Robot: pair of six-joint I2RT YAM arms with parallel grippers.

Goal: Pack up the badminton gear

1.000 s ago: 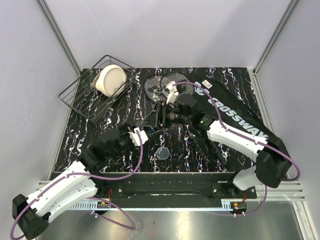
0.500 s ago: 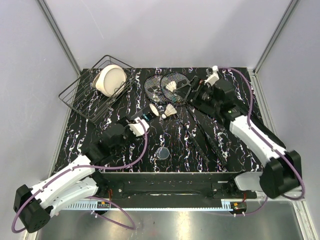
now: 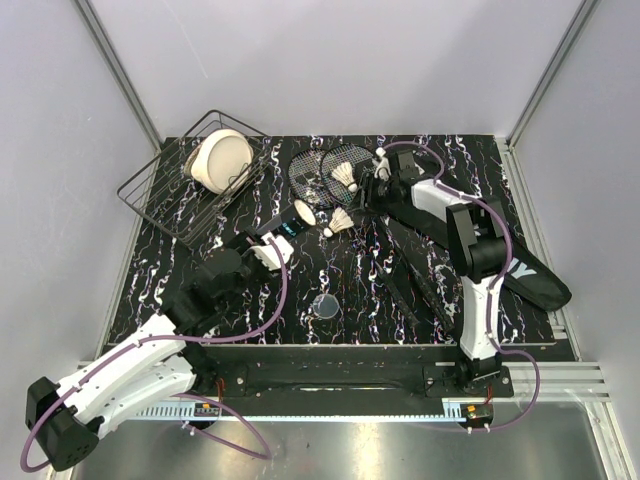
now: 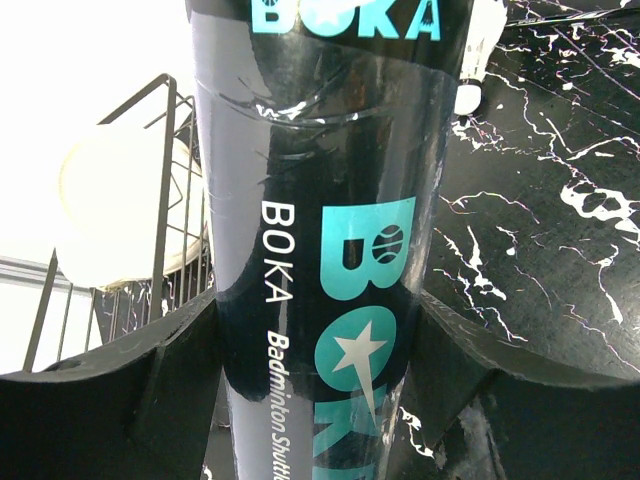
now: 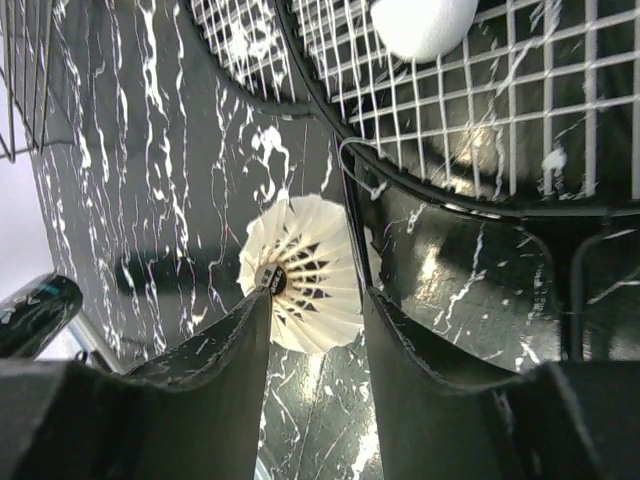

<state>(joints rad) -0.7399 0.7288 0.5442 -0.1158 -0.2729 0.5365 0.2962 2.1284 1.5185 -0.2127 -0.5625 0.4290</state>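
packing so far: it has hardly begun, i think. nothing looks put away yet.
left to do: my guess is that the shuttlecocks go in the tube, and then the tube and rackets go in the bag.
rackets point(image 3: 312, 185): two. they lie flat on the table point(image 3: 300, 300) with the racket heads point(image 3: 352, 160) overlapping.
shuttlecocks: two that i can see. one shuttlecock point(image 3: 345, 175) sits on top of the racket heads. the other shuttlecock point(image 3: 342, 222) lies on the table just beside the racket heads, on the near side.
shuttle tube point(image 4: 320, 180): one. it is near the racket heads, to their left and a bit nearer. its mouth points toward them. something white shows at the mouth, and i cannot tell if it is a shuttlecock.
racket bag point(image 3: 535, 280): one. it lies to the right of the racket heads, partly under the right arm. i cannot tell if it is unzipped.
left gripper point(image 4: 315, 320): its two fingers squeeze the shuttle tube, one on each side.
right gripper point(image 5: 315, 298): its fingers are spread apart and grip nothing. it hangs just right of the racket heads, and the loose shuttlecock shows through the gap.
wire basket point(image 3: 140, 190): one, well to the left of the racket heads. it is not part of the gear.
cream bowl point(image 3: 222, 160): one, inside the wire basket.
small clear cup point(image 3: 323, 305): one, well to the near side of the racket heads.
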